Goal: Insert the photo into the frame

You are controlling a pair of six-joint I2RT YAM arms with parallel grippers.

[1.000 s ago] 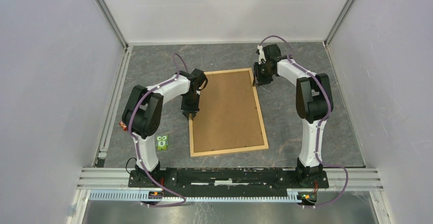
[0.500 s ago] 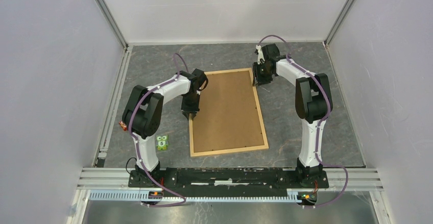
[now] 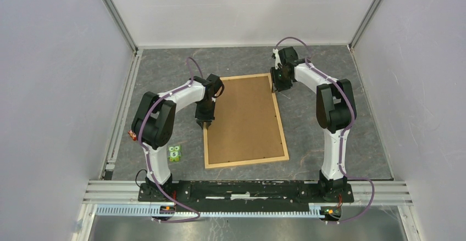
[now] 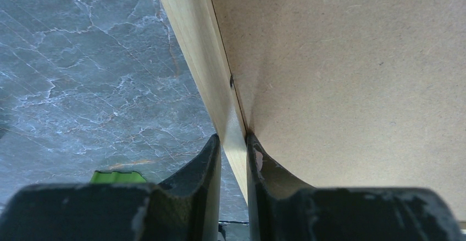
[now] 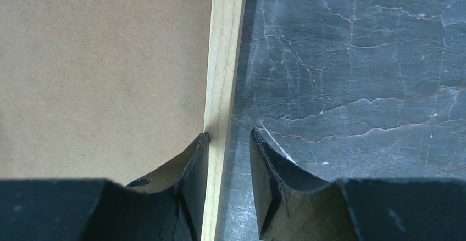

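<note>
Counting: 1 frame (image 3: 247, 162), 1 brown backing board (image 3: 244, 120), 2 arms, 1 small green figure (image 3: 175, 153).

The frame is lying flat mid-table (image 3: 165, 71), long sides running near to far and back side facing up. The board is sitting inside its light wood rails.

The left hand (image 3: 207, 122) is pointing down at the frame's left rail, approx. halfway along. In the left wrist view its 2 fingers (image 4: 209, 164) are pinching that rail, 1 on the outer edge and 1 on the board side, both touching wood.

The right hand (image 3: 280, 84) is hanging over the right rail close to the far right corner. In the right wrist view it is straddling the rail w/ fingers slightly spread: the inner finger (image 5: 195, 158) is touching the wood on the board side, and the outer one (image 5: 264, 158) is standing off w/ a strip of grey table showing between it and the rail.

The green figure is sitting on the table left of the frame's near left corner, beside the left arm and apart from the frame. It is showing a "5" on its front. No other writing is legible. Nothing is lying on the board.
</note>
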